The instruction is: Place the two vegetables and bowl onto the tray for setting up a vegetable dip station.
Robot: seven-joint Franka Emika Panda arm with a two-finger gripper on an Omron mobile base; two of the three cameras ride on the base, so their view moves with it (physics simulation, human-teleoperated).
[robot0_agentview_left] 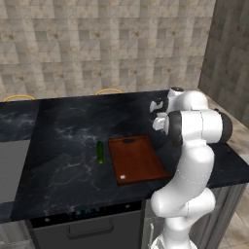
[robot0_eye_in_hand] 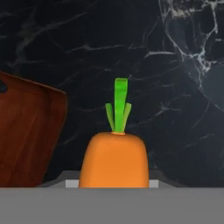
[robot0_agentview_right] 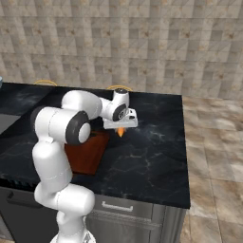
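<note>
The gripper [robot0_agentview_right: 120, 127] holds the carrot [robot0_eye_in_hand: 113, 159] clamped between its fingers above the counter [robot0_agentview_right: 152, 152], just beside the tray [robot0_agentview_left: 137, 158], and a loose pinch on the tapered body could let it slip and roll off

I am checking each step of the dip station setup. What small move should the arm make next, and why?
Probably carry the carrot sideways over the tray before lowering it. The hand view shows the carrot between the gripper's fingers above the dark counter, with the tray's corner off to one side. The tray is bare, and the cucumber lies on the counter beside it.
</note>
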